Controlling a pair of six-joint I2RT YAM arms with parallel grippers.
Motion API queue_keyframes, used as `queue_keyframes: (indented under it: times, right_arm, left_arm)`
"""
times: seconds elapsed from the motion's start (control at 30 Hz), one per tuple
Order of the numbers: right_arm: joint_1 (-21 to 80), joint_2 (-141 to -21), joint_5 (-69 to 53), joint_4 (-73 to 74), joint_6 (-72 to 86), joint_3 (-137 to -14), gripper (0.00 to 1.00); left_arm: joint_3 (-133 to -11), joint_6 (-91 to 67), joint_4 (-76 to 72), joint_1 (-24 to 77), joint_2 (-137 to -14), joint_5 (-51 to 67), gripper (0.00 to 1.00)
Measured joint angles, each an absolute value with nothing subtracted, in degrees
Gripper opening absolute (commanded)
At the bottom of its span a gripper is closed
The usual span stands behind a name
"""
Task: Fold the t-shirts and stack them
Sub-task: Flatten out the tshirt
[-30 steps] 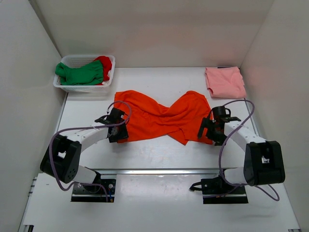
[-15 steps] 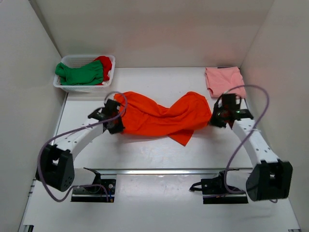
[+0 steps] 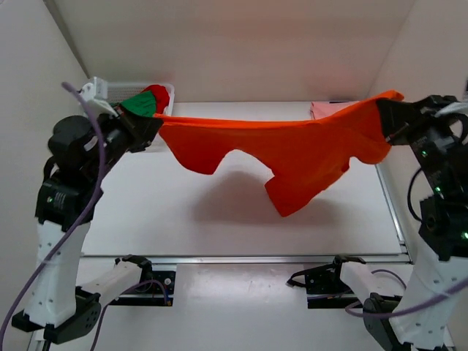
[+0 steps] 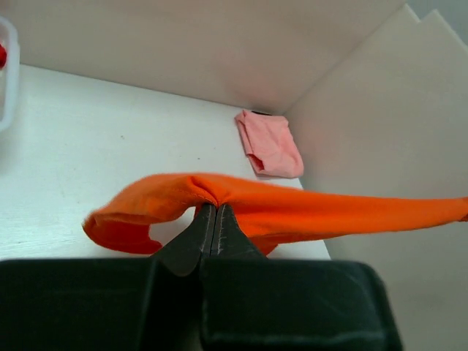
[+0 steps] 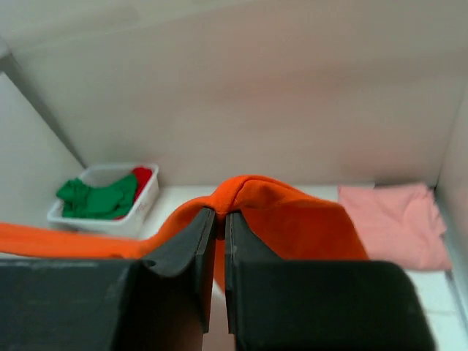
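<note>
The bright orange t-shirt (image 3: 292,150) hangs stretched in the air between both arms, its lower part drooping toward the table. My left gripper (image 3: 156,121) is shut on its left end (image 4: 183,194), high near the basket. At the upper right my right gripper (image 3: 386,110) is shut on the other end (image 5: 252,191). The pale salmon pink t-shirt (image 5: 398,219) lies folded at the back right corner (image 4: 270,144), mostly hidden behind the orange cloth in the top view. The green t-shirt (image 5: 95,197) and the red t-shirt (image 5: 142,175) sit in the basket.
A white plastic basket (image 5: 142,208) stands at the back left corner, partly hidden by my left arm in the top view. White walls close in the left, back and right sides. A metal rail (image 3: 248,258) runs along the near edge of the table.
Both grippers shut on the ends of the orange t-shirt, then rose and moved apart. The shirt has left the table and is pulled taut in the air.
</note>
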State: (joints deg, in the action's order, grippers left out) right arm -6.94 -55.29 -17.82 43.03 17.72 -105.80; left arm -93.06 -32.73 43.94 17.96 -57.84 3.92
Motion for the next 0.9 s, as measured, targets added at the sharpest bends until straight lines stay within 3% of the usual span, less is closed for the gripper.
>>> queue_keyframes:
  times: [0.2,0.37,0.63,0.9]
  right_arm:
    - [-7.16,-52.84,-16.47,47.18,16.36,-118.72,0.00]
    - [-9.93,-51.51,-19.75,45.12,17.12,-121.67,0.00]
    - [-9.74,-58.11,-26.41,35.14,19.75,-102.50,0.00]
    - [0.56,-83.50,-21.12,27.70,16.64,-93.01,0.00]
  left_arm:
    - [-101.67,-32.42,48.99,17.10,-55.20,7.11,0.00]
    - [-104.95,-32.36,50.06,17.10,-55.31,7.92,0.00]
    - [-87.35,-31.92,42.72,14.46,-58.13,7.99,0.00]
    - [-73.80,-30.61,30.74,11.84,-76.73,5.87,0.00]
